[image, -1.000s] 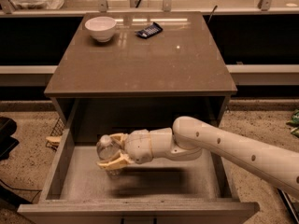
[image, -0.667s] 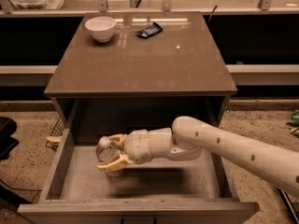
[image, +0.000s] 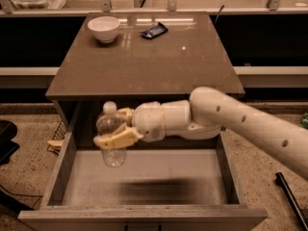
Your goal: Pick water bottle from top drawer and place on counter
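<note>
Our tool (image: 117, 127) pinches the upright water bottle (image: 114, 157), which we see held above the floor of the top drawer (image: 65, 170).

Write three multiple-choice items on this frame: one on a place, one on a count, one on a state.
1. Where is the white bowl?
A. at the far left corner of the counter
B. on the ground beside the cabinet
C. on the shelf behind

2. How many things sit on the counter?
A. none
B. two
C. four

3. What state is the water bottle in, over the top drawer?
A. lying on its side, untouched
B. standing free with its cap off
C. held upright in the gripper

Answers:
1 A: the bowl rests on the counter's far left corner.
2 B: only the bowl and a dark flat packet lie there.
3 C: the jaws are shut around the bottle's middle, white cap on top, inside the open drawer's span.
</note>
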Action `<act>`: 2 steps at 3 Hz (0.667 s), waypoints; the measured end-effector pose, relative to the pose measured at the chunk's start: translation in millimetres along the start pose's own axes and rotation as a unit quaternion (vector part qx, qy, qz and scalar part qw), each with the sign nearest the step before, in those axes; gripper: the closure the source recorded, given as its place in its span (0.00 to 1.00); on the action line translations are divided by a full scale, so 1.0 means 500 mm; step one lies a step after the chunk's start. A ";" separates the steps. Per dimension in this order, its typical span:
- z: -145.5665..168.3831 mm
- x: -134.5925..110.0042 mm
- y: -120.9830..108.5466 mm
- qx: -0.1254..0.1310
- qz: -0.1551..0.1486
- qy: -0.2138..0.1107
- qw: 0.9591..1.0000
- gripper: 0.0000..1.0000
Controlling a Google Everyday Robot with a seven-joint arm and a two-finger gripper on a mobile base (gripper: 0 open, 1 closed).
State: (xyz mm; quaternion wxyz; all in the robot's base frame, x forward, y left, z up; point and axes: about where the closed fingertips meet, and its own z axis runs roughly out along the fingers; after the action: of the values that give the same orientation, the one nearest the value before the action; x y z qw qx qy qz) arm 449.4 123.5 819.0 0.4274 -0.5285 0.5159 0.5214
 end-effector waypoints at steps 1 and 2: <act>-0.053 -0.118 -0.018 0.013 0.025 -0.012 1.000 1.00; -0.116 -0.206 -0.087 0.044 0.040 -0.026 0.998 1.00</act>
State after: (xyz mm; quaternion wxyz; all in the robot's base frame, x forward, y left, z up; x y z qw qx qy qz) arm 506.9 80.7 922.8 0.4423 -0.4739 0.5479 0.5288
